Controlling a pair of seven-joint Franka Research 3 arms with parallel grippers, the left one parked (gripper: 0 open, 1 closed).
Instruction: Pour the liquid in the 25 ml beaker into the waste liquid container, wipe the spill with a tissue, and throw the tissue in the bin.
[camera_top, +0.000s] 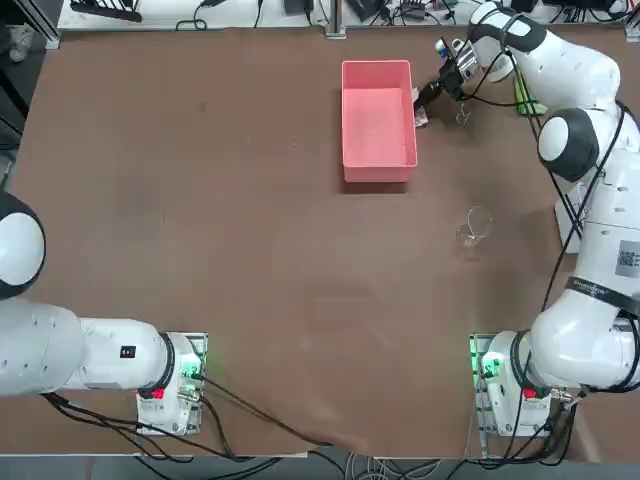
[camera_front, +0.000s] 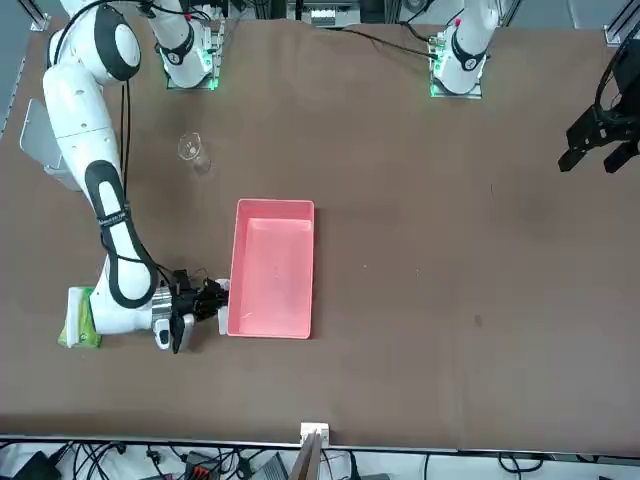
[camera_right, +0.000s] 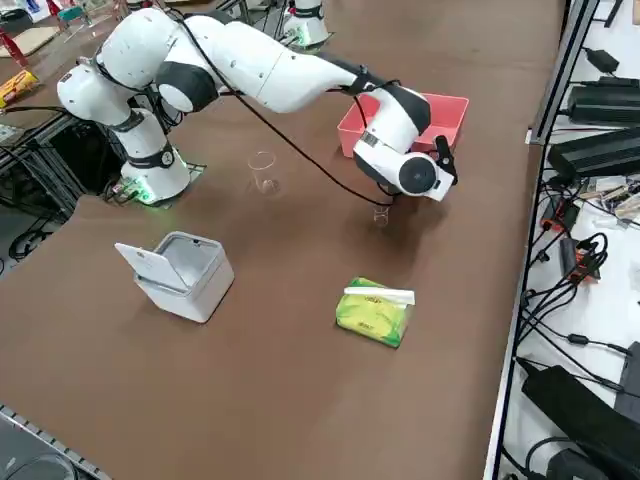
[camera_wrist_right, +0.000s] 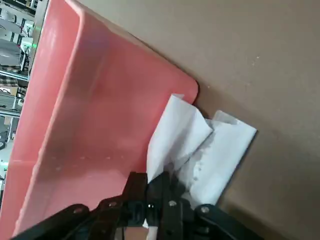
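One white, crumpled paper tissue (camera_wrist_right: 215, 155) is what I've got in the R gripper (camera_wrist_right: 150, 181): claw's shut on it, w/ the sheet pinched btwn the black fingertips and its loose folds spreading out past them. Tissue's down by the tbl, right alongside the outer wall of the pink rectangular plastic tray (camera_top: 378, 120), which sits just to the claw's L. I see a few droplet-like specks on the tray's pink plastic. Small clear glass beaker (camera_right: 381, 215) is on the brown tabletop (camera_top: 250, 230), a bit R of the claw. Yellow-green soft tissue pack (camera_right: 372, 315), white sheet sticking out, lies farther R. Larger clear glass beaker (camera_top: 478, 222) is R of the claw too, but well back twd the arm bases. Lt-grey boxy plastic bin (camera_right: 190, 280), lid open, is back that way too, farther R than the lg beaker.
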